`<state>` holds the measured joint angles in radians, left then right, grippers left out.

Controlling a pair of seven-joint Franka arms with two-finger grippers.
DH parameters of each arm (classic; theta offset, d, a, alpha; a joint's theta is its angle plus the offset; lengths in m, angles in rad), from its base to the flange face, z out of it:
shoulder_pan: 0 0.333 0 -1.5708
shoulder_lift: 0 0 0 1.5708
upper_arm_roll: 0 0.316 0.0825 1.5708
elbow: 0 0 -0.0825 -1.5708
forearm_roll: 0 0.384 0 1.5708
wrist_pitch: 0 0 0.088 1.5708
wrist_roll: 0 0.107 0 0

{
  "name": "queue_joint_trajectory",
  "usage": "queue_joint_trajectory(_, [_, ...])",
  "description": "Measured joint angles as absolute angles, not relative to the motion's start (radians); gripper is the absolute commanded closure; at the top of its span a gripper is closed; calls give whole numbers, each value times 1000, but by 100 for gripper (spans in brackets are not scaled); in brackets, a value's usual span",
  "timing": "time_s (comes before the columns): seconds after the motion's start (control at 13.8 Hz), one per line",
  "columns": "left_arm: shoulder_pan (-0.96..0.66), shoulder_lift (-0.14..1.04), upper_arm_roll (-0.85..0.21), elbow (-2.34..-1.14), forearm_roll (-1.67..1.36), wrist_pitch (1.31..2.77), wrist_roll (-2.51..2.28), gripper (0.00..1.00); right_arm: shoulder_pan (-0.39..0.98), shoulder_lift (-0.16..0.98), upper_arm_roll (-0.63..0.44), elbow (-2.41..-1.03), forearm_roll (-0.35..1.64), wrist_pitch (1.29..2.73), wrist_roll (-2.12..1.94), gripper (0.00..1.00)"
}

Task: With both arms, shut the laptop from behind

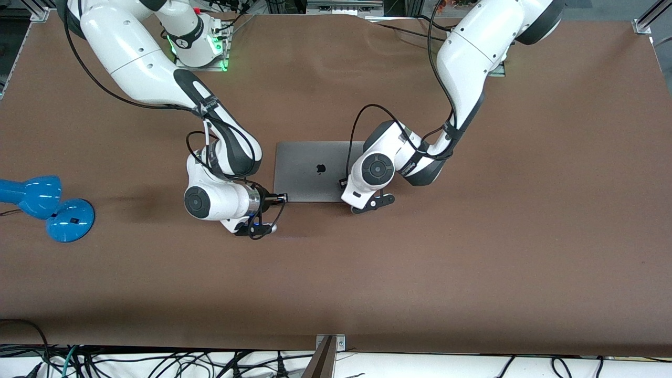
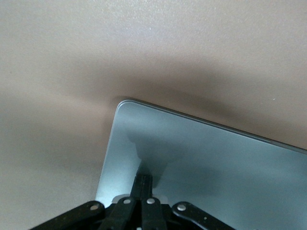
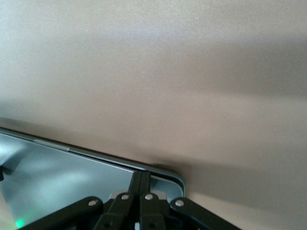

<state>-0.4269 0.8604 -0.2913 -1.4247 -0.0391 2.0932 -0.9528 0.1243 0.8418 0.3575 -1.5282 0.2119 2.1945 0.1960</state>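
The space-grey laptop (image 1: pixel 315 170) lies shut and flat on the brown table, lid up with its dark apple logo showing. Both white arms bend down over its two front corners.

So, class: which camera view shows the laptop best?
The front view: the laptop shows its whole lid and logo, with the left gripper and right gripper at its near corners. Each wrist view shows only one lid corner.

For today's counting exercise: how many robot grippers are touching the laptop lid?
2. The right gripper presses the laptop lid's corner toward the right arm's end; the left gripper, fingers together, rests on the corner toward the left arm's end.
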Motion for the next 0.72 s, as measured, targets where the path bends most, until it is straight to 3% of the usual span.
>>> queue_joint_trajectory(0.07, [-427,860,-291,-1424,-39,2093,-953,29,124,846,357,-1526,212,2197,195,96])
queue_joint_trajectory(0.14, [-427,861,-291,-1423,-39,2094,-953,0,125,846,357,-1525,212,2197,195,96])
queue_joint_trajectory(0.36, [-425,856,-291,-1401,-37,2097,-953,0,126,847,356,-1523,212,2196,195,87])
queue_joint_trajectory(0.43, [-425,850,-291,-1394,-37,2086,-953,0,126,847,356,-1522,212,2196,195,43])
queue_joint_trajectory(0.51, [-424,839,-291,-1387,-37,2064,-953,0,127,846,356,-1519,212,2196,195,6])
queue_joint_trajectory(0.58, [-421,824,-291,-1384,-37,2035,-951,0,129,843,356,-1513,210,2196,194,0])
queue_joint_trajectory(0.72, [-412,786,-291,-1380,-37,1956,-909,0,135,816,357,-1508,203,2188,190,0])
